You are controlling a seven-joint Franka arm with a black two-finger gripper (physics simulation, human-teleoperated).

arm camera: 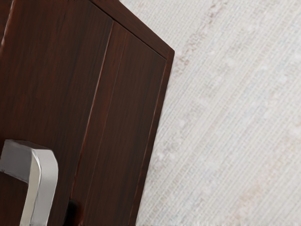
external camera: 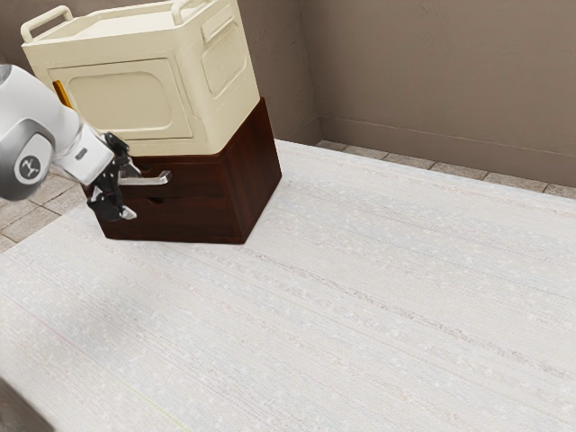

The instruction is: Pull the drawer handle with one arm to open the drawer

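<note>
Where the gripper [external camera: 130, 192] overlaps it, silver handle [external camera: 164, 178] partly hidden, contact unclear

The gripper [external camera: 129, 191] hides one end of the handle [external camera: 157, 179] and some of the cabinet [external camera: 211, 202] front behind it. In the wrist view, the edge cuts off the handle, and the notch [arm camera: 73, 212] beside it is blurred and cut too. Above the hand, the box's [external camera: 117, 94] rail [external camera: 183, 11] is cropped, and the arm [external camera: 40, 135] partly covers an orange strip [external camera: 61, 94], too small to identify.
</note>
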